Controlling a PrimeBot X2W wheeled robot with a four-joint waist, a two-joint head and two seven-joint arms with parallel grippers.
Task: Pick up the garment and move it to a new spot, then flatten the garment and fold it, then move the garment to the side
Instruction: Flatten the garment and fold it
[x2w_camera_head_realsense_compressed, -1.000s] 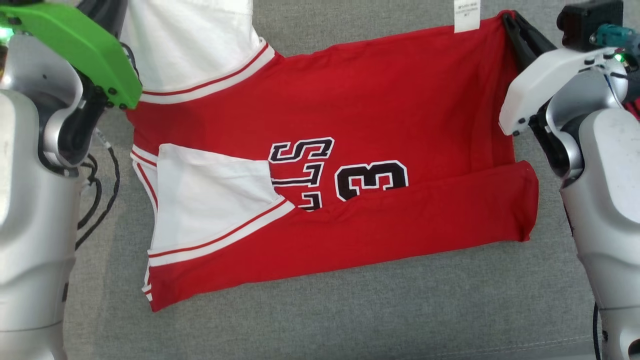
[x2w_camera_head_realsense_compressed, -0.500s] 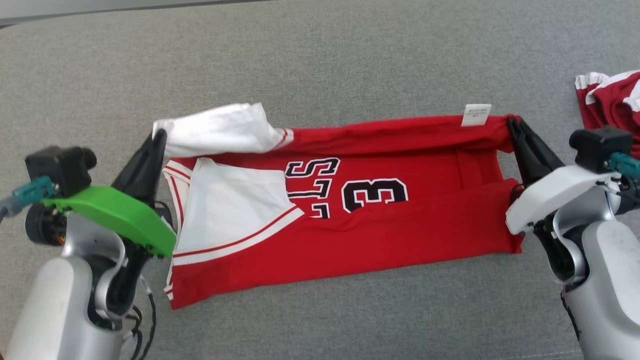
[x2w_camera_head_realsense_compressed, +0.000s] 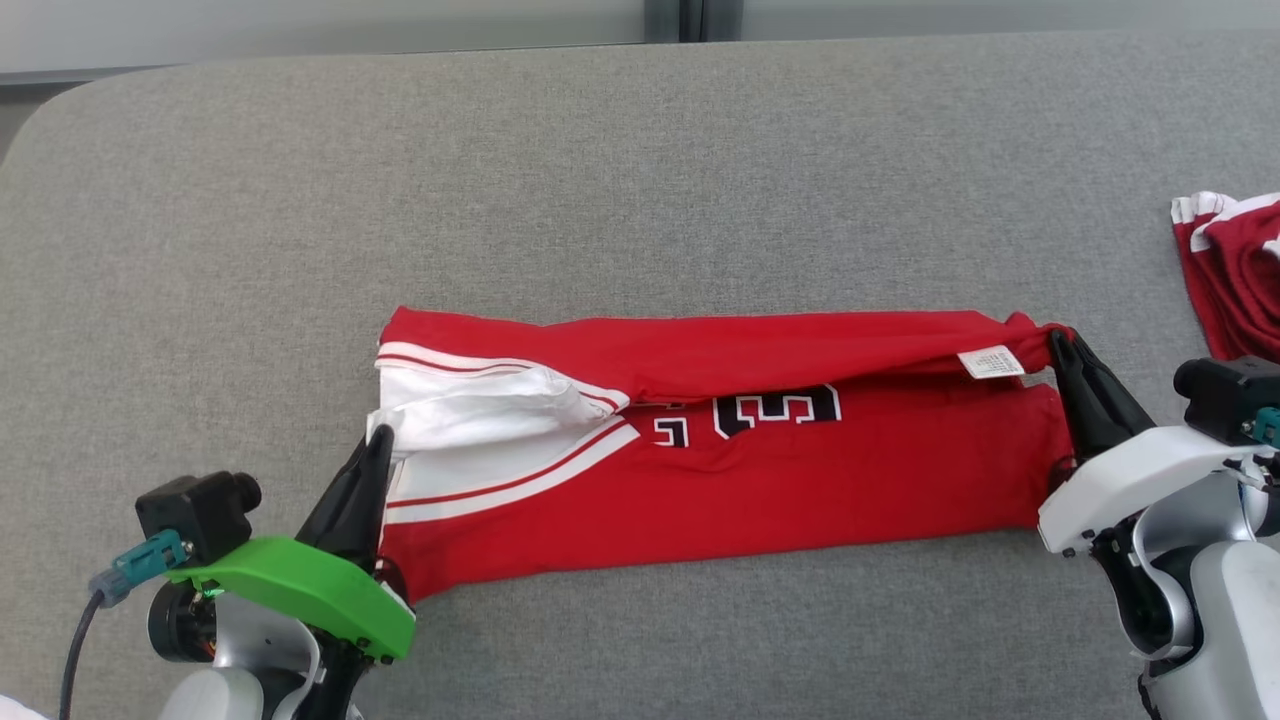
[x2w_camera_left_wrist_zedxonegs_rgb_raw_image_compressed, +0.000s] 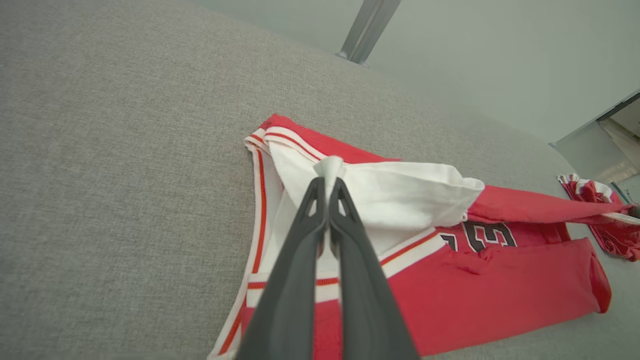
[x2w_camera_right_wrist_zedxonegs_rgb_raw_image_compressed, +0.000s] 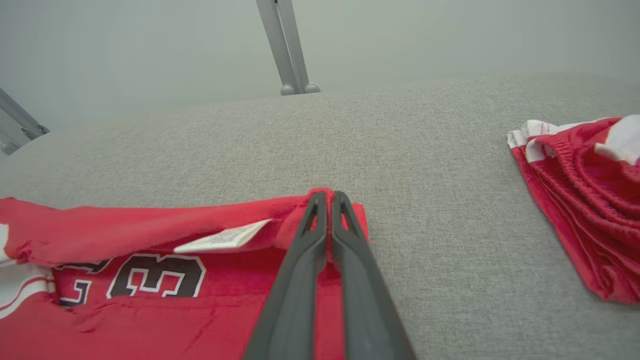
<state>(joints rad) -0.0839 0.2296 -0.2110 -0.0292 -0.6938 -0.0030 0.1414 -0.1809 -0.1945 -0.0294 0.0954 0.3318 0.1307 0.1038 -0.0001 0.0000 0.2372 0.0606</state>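
The garment (x2w_camera_head_realsense_compressed: 760, 480) is a red jersey with white striped trim and black lettering, lying as a long folded band across the grey surface (x2w_camera_head_realsense_compressed: 600, 180). My left gripper (x2w_camera_head_realsense_compressed: 378, 440) is shut on its white sleeve corner (x2w_camera_left_wrist_zedxonegs_rgb_raw_image_compressed: 330, 165) at the left end. My right gripper (x2w_camera_head_realsense_compressed: 1058, 342) is shut on the red hem corner (x2w_camera_right_wrist_zedxonegs_rgb_raw_image_compressed: 320, 196) at the right end, beside a white label (x2w_camera_head_realsense_compressed: 990, 362). The upper flap (x2w_camera_head_realsense_compressed: 800, 345) drapes over the lettering, hiding its top.
A second red and white garment (x2w_camera_head_realsense_compressed: 1235, 275) lies crumpled at the right edge, also seen in the right wrist view as a heap (x2w_camera_right_wrist_zedxonegs_rgb_raw_image_compressed: 580, 195). The surface's rounded far-left corner (x2w_camera_head_realsense_compressed: 60, 100) and a metal post (x2w_camera_right_wrist_zedxonegs_rgb_raw_image_compressed: 287, 45) lie beyond.
Both grippers have carried the held far edge of the jersey toward me and down over its lower half, covering most of the lettering. The head camera has tilted up, showing more surface.
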